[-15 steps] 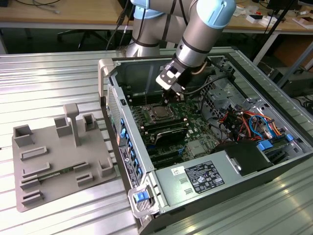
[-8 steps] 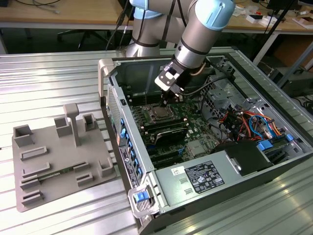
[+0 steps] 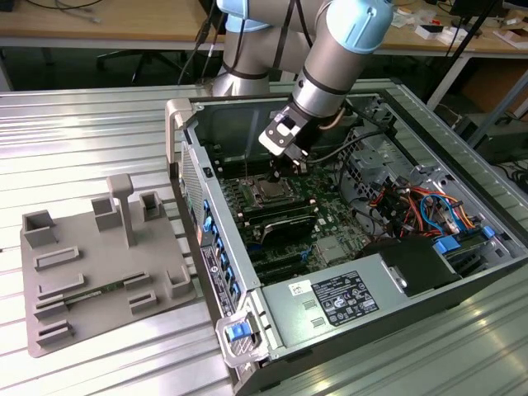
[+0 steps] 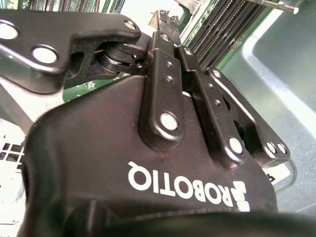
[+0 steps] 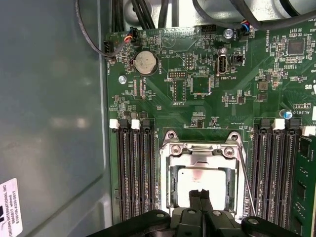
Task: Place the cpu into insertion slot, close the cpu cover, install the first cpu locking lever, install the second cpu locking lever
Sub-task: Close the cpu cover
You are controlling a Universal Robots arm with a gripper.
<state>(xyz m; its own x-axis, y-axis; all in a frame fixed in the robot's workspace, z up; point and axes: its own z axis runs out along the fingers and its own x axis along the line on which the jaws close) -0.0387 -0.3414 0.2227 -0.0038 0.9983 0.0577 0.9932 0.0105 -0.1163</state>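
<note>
The cpu [image 5: 197, 178] lies flat in the insertion slot [image 3: 268, 192] on the green board, its silver top showing. The cpu cover [image 5: 200, 150], a silver frame, lies down around the cpu's top. A thin metal locking lever [image 5: 247, 182] runs slightly slanted along one side of the socket. My gripper [image 5: 200, 194] hangs just over the cpu's near edge, with its black fingers [image 4: 163, 84] pressed together and nothing between them. In the exterior view the gripper [image 3: 277, 175] points down into the open computer case, right above the socket.
Long black memory slots [image 5: 133, 173] flank the socket on both sides. A coin battery [image 5: 146, 62] and cables [image 3: 412, 206] lie further along the board. The case wall [image 5: 49, 123] stands close by. A grey fixture tray [image 3: 99, 264] rests on the table at the exterior view's left.
</note>
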